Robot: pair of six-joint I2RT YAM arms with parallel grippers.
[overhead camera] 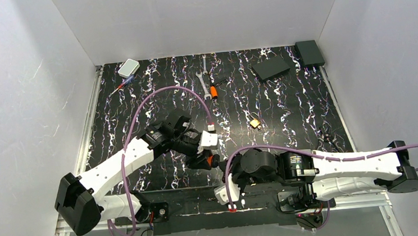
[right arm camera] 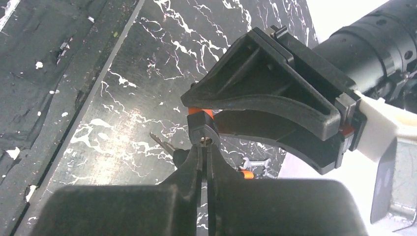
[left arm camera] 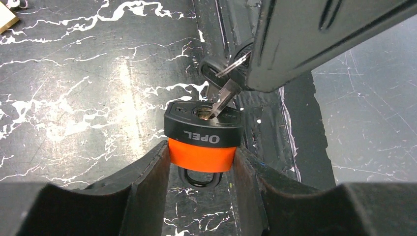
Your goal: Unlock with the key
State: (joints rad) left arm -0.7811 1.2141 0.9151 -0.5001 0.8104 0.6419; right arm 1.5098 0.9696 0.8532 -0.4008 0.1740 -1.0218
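Note:
My left gripper (left arm camera: 201, 153) is shut on an orange padlock with a black cap marked OPEL (left arm camera: 202, 140), held keyhole up above the table's near edge. The key (left arm camera: 222, 97), silvery with a dark head on a small bunch, has its blade tip in the padlock's keyhole. My right gripper (right arm camera: 204, 146) is shut on the key's head, right against the padlock (right arm camera: 200, 126). A second key of the bunch (right arm camera: 160, 142) sticks out to the left. In the top view the padlock (overhead camera: 212, 161) sits between the left gripper (overhead camera: 204, 159) and the right gripper (overhead camera: 225, 167).
A small brass padlock (overhead camera: 255, 123) lies mid-table. Silver wrenches (overhead camera: 203, 78) and an orange-handled tool (overhead camera: 213, 91) lie at the back. Two black boxes (overhead camera: 270, 68) (overhead camera: 309, 52) sit back right, a white box (overhead camera: 128, 67) and a screwdriver (overhead camera: 121, 87) back left.

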